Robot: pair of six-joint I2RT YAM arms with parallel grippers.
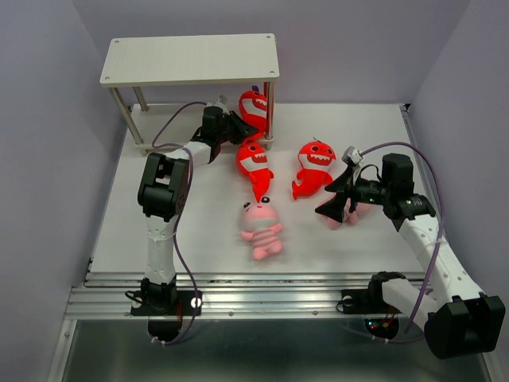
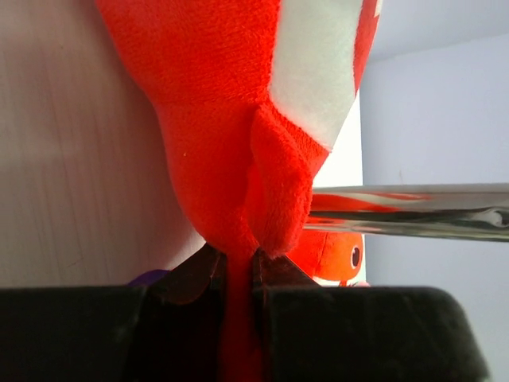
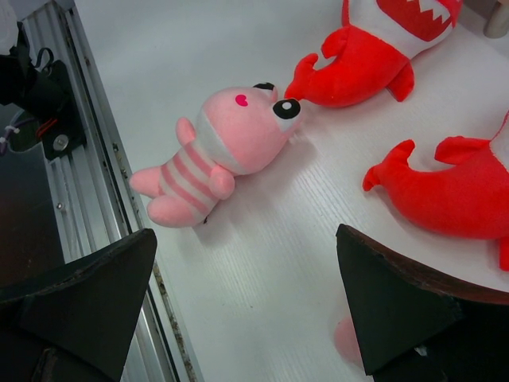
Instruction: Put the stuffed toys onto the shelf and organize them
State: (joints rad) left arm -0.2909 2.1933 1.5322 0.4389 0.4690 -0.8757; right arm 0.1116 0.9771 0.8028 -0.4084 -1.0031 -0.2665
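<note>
Red shark [image 1: 254,106] sits at the right end of the shelf [image 1: 191,60], low by its legs, tail pinched in the closed left gripper [image 1: 236,125]; can't tell if it rests on the lower board. Top board bare. Two sharks [image 1: 254,163] and two pink creatures [image 1: 262,231] remain on the counter [image 1: 215,259], one beneath the wide-open right gripper [image 1: 338,195]. Barely begun. Legs crowd entry; left counter roomy.

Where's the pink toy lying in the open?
Top view: the pink toy lies centrally toward the near edge, its head by the tail of the nearest shark.
</note>
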